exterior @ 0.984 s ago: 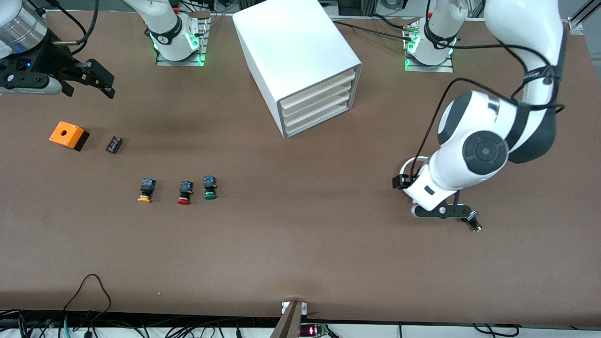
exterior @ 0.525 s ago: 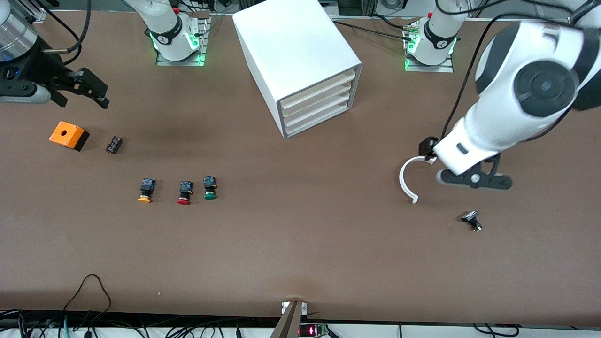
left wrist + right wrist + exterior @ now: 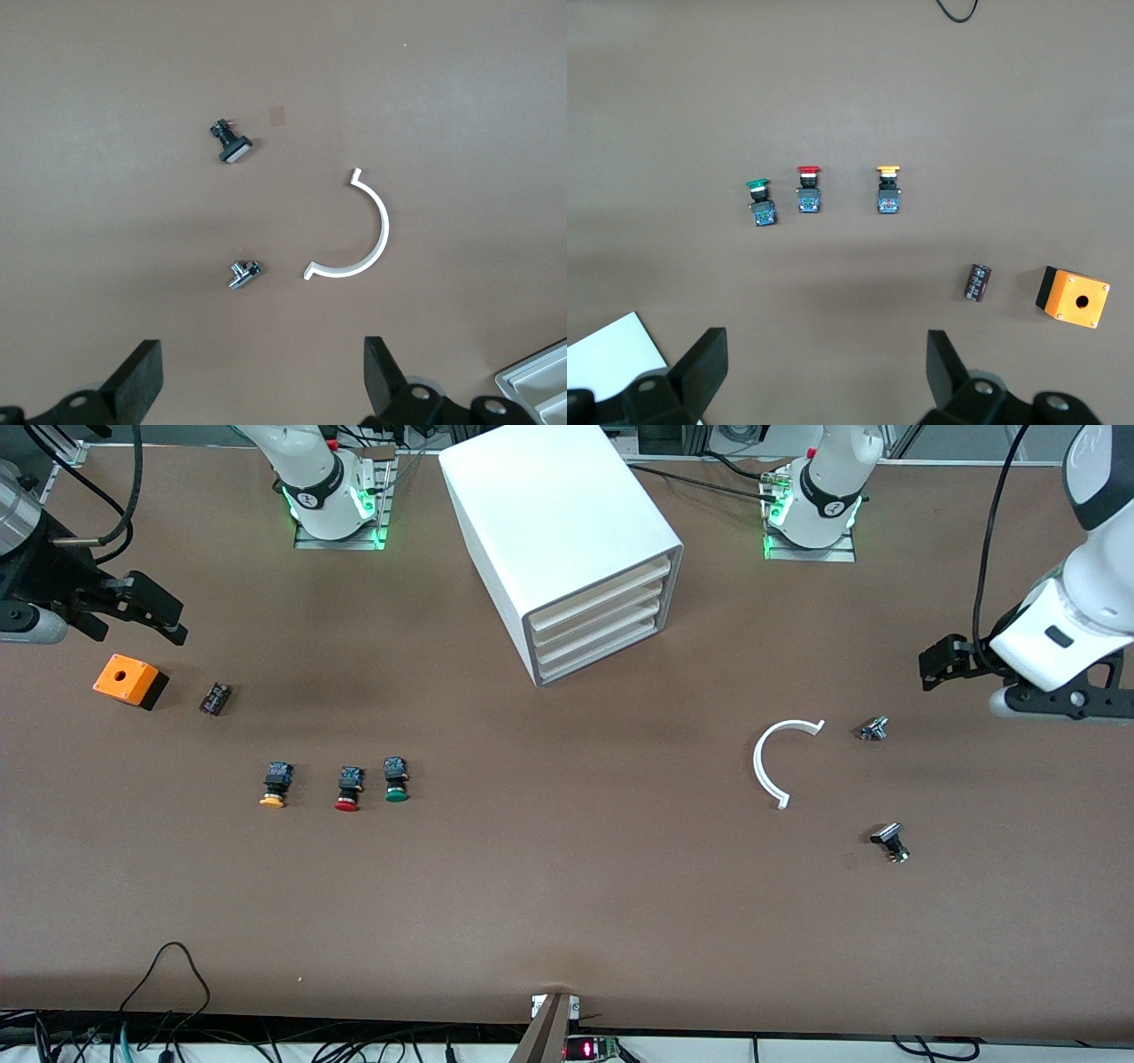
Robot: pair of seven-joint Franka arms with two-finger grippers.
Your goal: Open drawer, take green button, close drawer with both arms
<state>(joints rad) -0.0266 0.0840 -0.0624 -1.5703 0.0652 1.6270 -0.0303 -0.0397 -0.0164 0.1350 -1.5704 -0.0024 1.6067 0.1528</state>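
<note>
The white cabinet stands at the middle of the table between the arm bases, and all of its drawers are pushed in. The green button lies on the table toward the right arm's end, beside a red-capped one; the right wrist view shows the green button too. My right gripper hangs open and empty over the table beside the orange box; in the right wrist view the gripper holds nothing. My left gripper is open and empty over the left arm's end of the table, and its jaws stand wide.
A yellow-capped button, a small black cylinder and an orange box lie toward the right arm's end. A white arc-shaped piece, a small metal part and a black knob lie toward the left arm's end.
The left arm has lifted and swung away from the white arc toward its end of the table, uncovering the small metal part. The right gripper has drifted slightly toward the orange box.
</note>
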